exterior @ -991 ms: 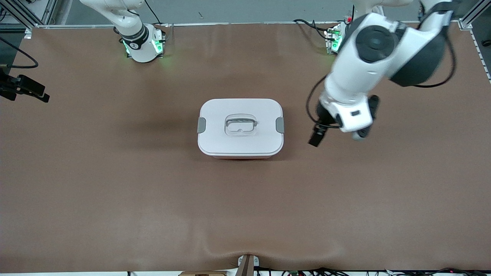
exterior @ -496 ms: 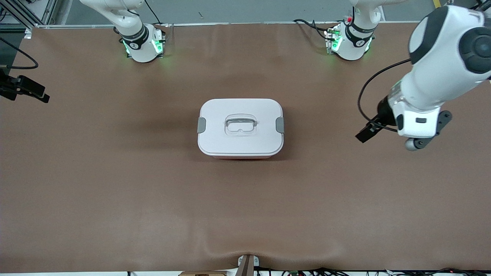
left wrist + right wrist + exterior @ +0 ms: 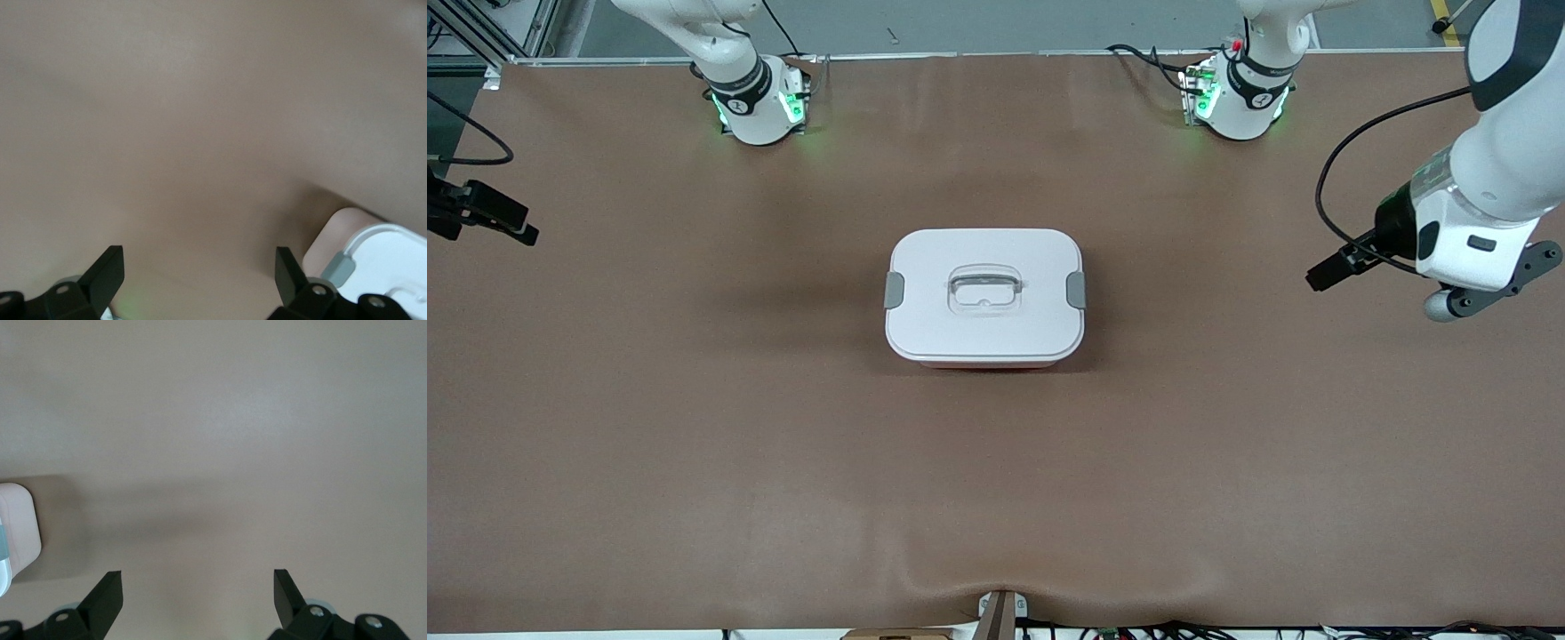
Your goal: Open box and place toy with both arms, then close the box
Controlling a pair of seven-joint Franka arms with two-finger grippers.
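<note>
Two arms, and only the left one is on the move: it has swung away from the box (image 3: 985, 298) and keeps drawing off toward its own end of the surface (image 3: 694, 462), where the left gripper (image 3: 199, 275) hangs over bare brown covering, well apart from the box, its fingers spread wide and holding nothing. The right gripper (image 3: 197, 595) waits at the right arm's end, equally released and empty, with just a corner of the box showing in its wrist view.

The box has not shifted. It sits in the middle of the surface with its white lid (image 3: 925, 267) on and a grey clip (image 3: 894, 290) at each short end, apparently latched, the clear handle (image 3: 983, 292) untouched in its recess. I cannot see the toy anywhere, so it may already be inside, or simply out of view. Judging by the closed lid and the left arm backing out, this looks like either the very end of the job or a pause before opening.

Nothing else lies on the surface near the box; only cables run along the edges, so nothing blocks a reach to the clips.
</note>
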